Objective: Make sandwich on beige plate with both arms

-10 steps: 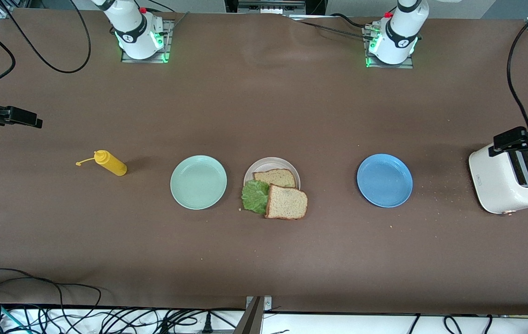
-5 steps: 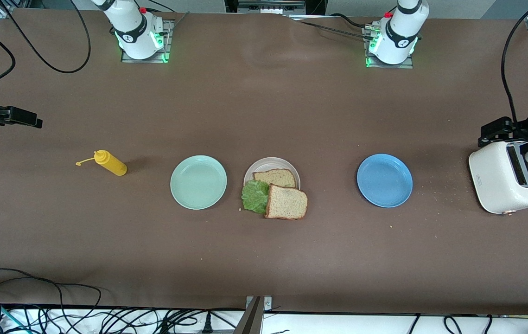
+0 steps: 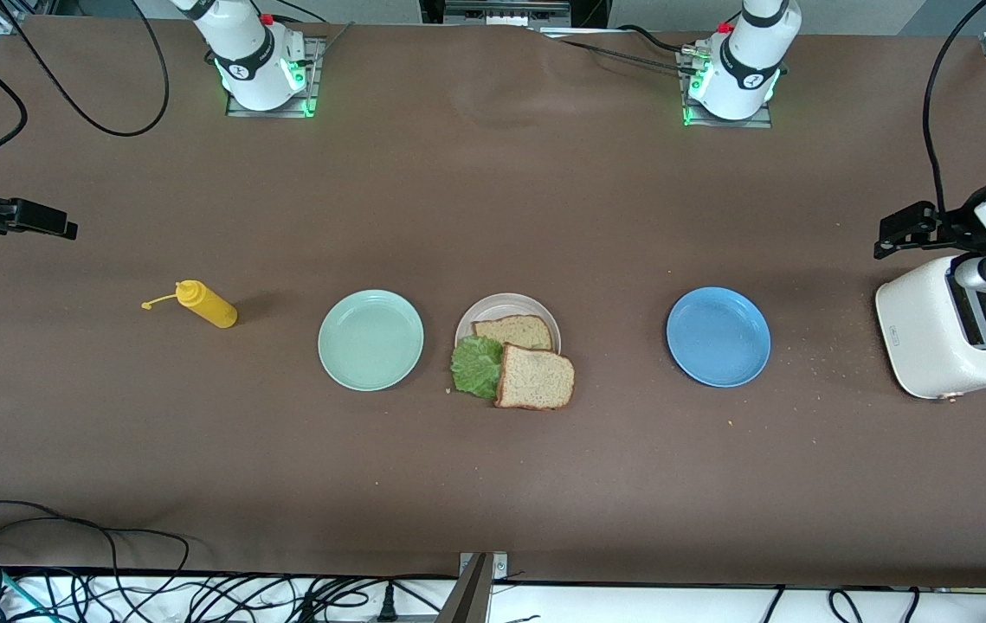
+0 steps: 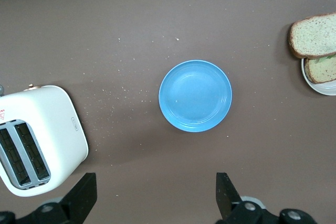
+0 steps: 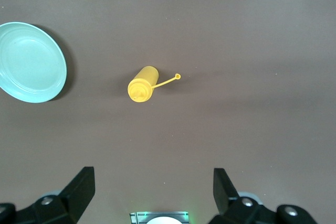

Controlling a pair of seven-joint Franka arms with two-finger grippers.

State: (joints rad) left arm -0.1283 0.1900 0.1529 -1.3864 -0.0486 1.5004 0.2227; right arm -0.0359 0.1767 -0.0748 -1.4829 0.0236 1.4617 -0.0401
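Left pincer (image 4: 152, 198) wide, raised over toaster (image 3: 947, 333); right pincer (image 5: 152, 195) wide, raised at table edge.

Red warning triangle on toaster (image 3: 951, 333); its wording unreadable.

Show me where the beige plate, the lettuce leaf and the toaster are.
beige plate (image 3: 493, 305): front view, bare rim above the bread.
lettuce leaf (image 3: 475, 366): front view, middle of the leaf.
toaster (image 4: 50, 129): left wrist view, white top beside the slots.
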